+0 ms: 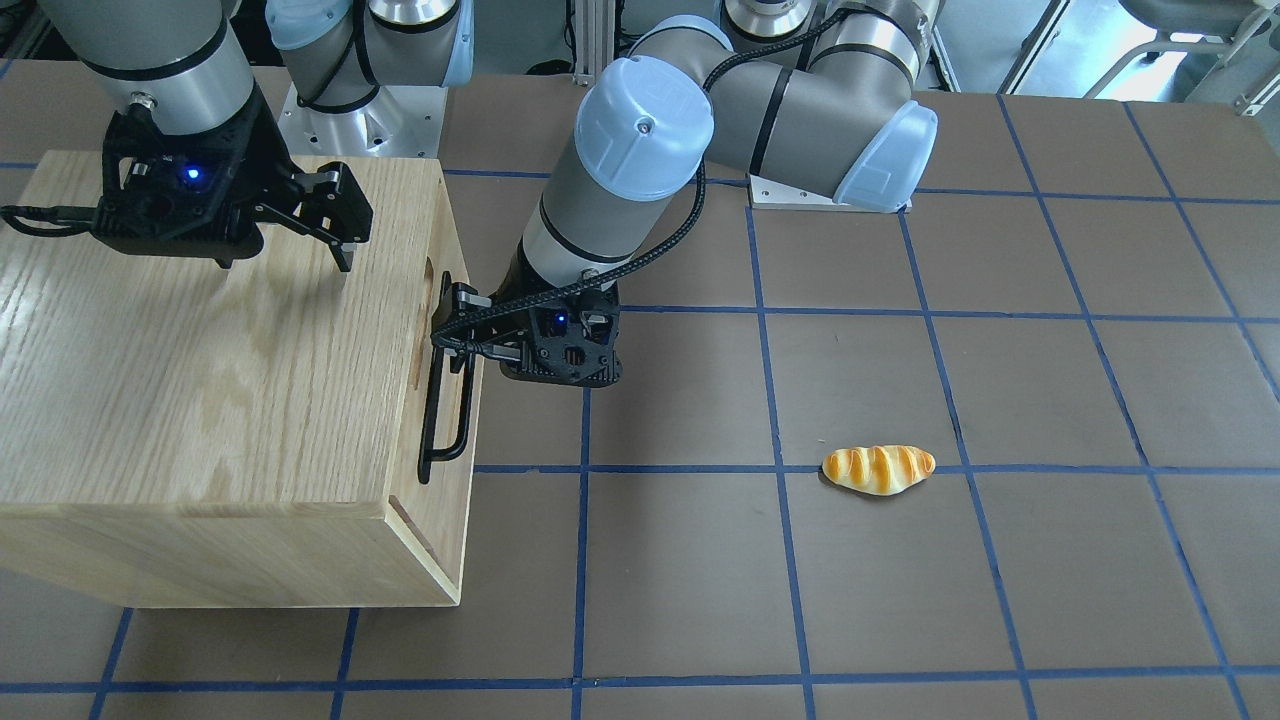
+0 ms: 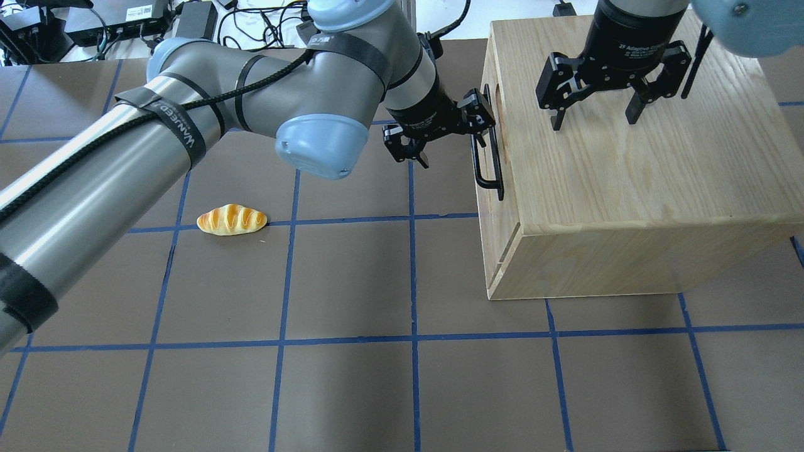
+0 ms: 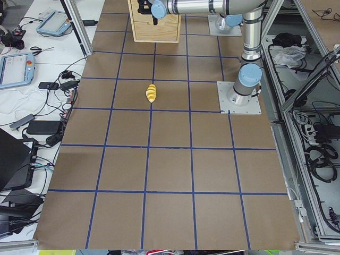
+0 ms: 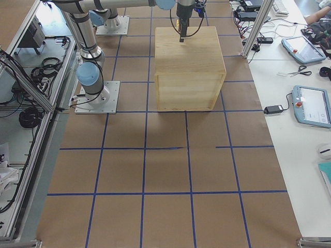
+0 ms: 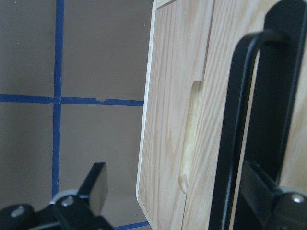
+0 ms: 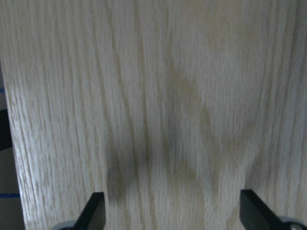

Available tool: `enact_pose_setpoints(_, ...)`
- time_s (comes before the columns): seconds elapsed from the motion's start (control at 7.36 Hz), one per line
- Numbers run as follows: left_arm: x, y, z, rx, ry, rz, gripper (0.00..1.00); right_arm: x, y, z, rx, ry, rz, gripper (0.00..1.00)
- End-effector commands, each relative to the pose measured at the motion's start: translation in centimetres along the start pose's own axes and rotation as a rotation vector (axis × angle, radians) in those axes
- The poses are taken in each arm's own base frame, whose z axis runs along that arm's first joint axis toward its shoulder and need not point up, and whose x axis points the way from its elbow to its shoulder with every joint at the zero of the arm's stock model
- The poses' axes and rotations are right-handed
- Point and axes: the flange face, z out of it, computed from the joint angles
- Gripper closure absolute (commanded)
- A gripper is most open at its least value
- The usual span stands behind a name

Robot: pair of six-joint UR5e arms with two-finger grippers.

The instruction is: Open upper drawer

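Observation:
The upper drawer (image 5: pixel 218 57) is a light-wood front in the oak cabinet (image 2: pixel 628 188) and sits flush with it, shut. Its long black bar handle (image 2: pixel 490 157) also shows in the front-facing view (image 1: pixel 445 400) and in the left wrist view (image 5: pixel 230 134). My left gripper (image 2: pixel 446 135) is open at the top end of the handle. One finger (image 5: pixel 268 201) is right by the bar and the other (image 5: pixel 93 187) stands well clear of the front. My right gripper (image 2: pixel 593 119) is open and empty just above the cabinet's top, fingers pointing down.
A toy bread roll (image 2: pixel 231 220) lies on the brown mat, well away from the cabinet on my left side. The cabinet stands on my right side, with its front facing my left arm. Blue tape lines cross the mat.

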Motion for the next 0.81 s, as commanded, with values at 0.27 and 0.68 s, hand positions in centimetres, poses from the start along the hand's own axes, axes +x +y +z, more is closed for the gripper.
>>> enact_pose_setpoints(0.27, -0.8, -0.2, -0.2, 0.021, -0.059, 0.119, 0.00, 0.0, 0.0, 0.1, -0.001, 0.000, 0.000, 0.00)
enact_pose_setpoints(0.68, -2.2, -1.1, -1.5, 0.026, -0.065, 0.143, 0.00, 0.0, 0.0, 0.1, -0.001, 0.000, 0.000, 0.00)
